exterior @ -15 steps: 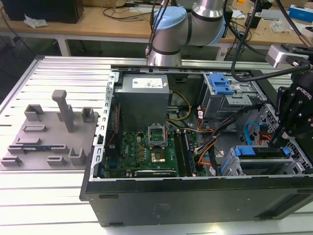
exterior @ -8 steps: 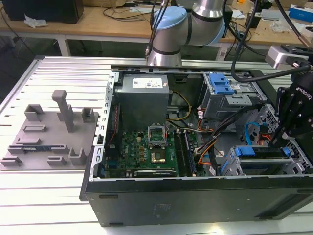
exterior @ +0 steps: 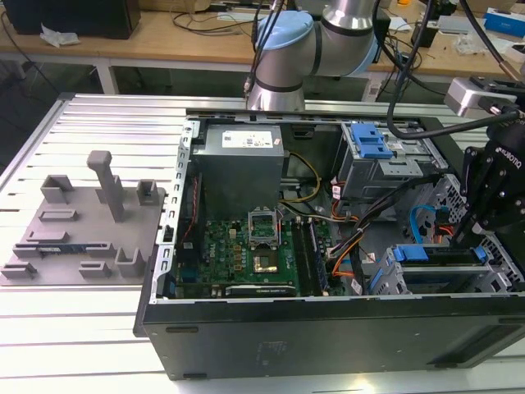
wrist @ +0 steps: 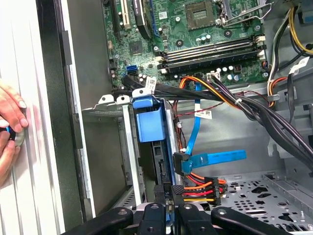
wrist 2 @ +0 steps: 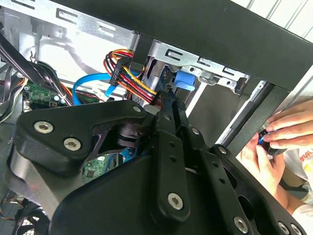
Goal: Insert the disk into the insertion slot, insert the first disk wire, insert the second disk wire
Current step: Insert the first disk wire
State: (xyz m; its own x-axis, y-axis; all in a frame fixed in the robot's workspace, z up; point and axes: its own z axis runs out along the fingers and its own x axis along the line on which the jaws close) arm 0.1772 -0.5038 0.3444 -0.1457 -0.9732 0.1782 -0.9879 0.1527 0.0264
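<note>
**Disk** [wrist: 149, 125]: sits in the slot [wrist: 128, 144], with its blue carrier end showing.

**Gripper** [wrist: 166, 197]: poised at the disk's connector edge, jaws drawn narrow and close to meeting. A sliver of blue shows between them. They most likely pinch something.

**First wire** [wrist: 198, 187]: the red, orange and black strands end in a black plug just beside the disk's edge, right at the gripper.

**Second wire** [wrist: 194, 134]: the blue cable hangs in a loop beside the disk. Its plug lies close against the same edge, next to the first wire's plug. Whether either plug is fully home cannot be judged.

**Risks, as judged:**
- A plug pressed at an angle to the disk may stop half-seated or strain the connector.
- The two wires crowd each other beside the disk, so narrow jaws could snag the blue loop or drag the wrong one.
- The black cables [wrist: 254, 110] crossing near the disk's carrier end could catch on the wrist.
- A person's hands are outside the case [wrist: 51, 122], beyond the slot from the disk. An outward swing would head toward them.
</note>
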